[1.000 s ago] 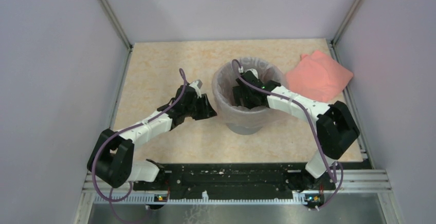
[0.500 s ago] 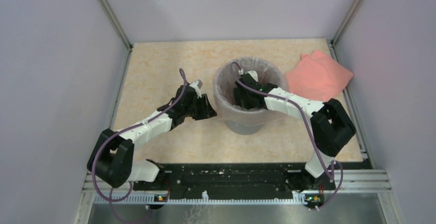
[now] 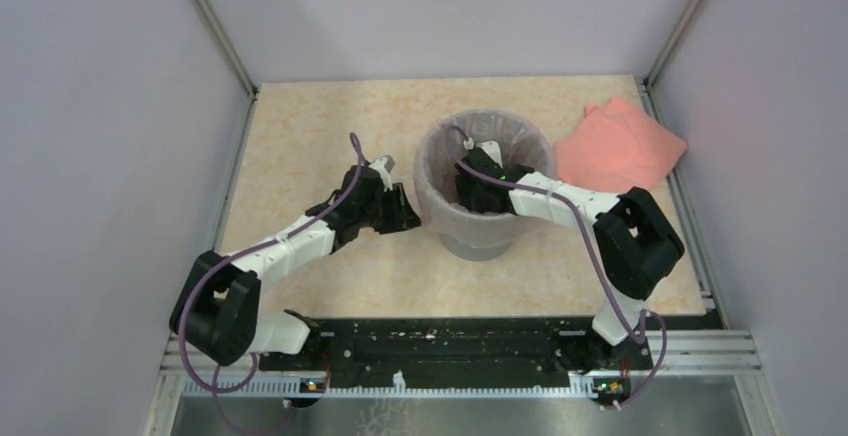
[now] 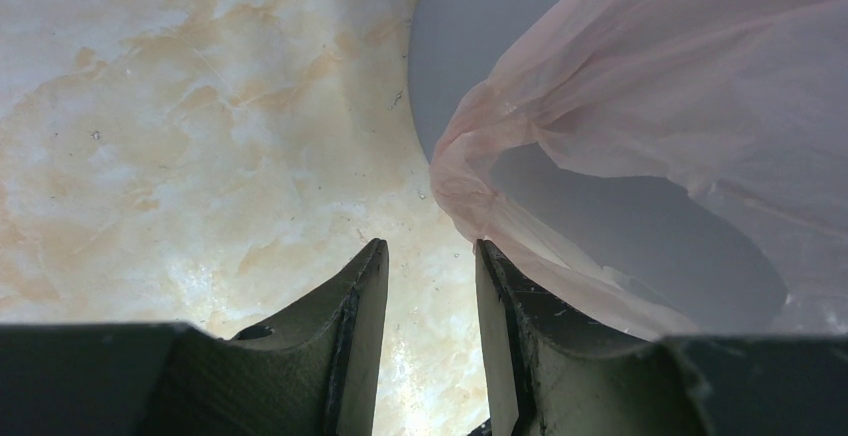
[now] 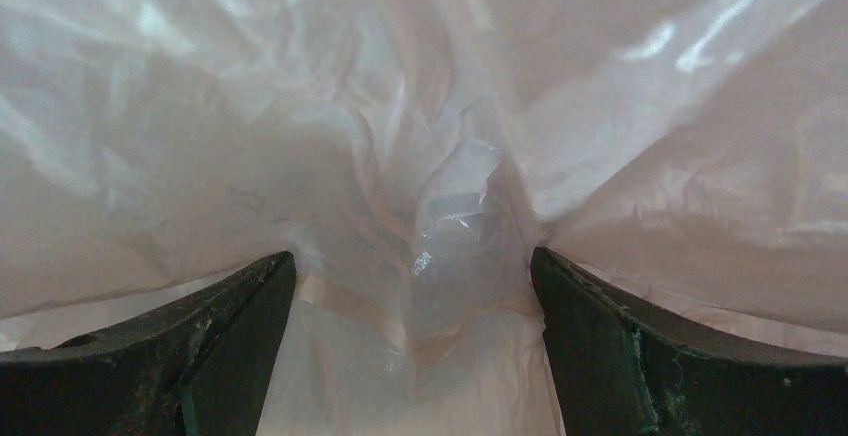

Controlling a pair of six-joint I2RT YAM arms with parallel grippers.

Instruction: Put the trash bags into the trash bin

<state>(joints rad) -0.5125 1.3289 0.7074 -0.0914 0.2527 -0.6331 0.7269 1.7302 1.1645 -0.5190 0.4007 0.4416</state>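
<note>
The grey trash bin stands mid-table. The pale pink translucent trash bag lines it and hangs over its rim. My right gripper reaches down inside the bin. In the right wrist view it is open, with crumpled bag plastic between and ahead of its fingers, and nothing pinched. My left gripper sits low beside the bin's left side. In the left wrist view it is open with a narrow gap and empty. Its right finger lies against the bag's hanging edge over the bin wall.
An opaque salmon-pink folded bundle lies at the back right by the wall. The beige marbled tabletop is fenced by grey walls on three sides. The arms' base rail runs along the near edge.
My right arm's elbow has swung left towards the bin, and its gripper has shifted slightly inside the bin. The left arm has not moved.
</note>
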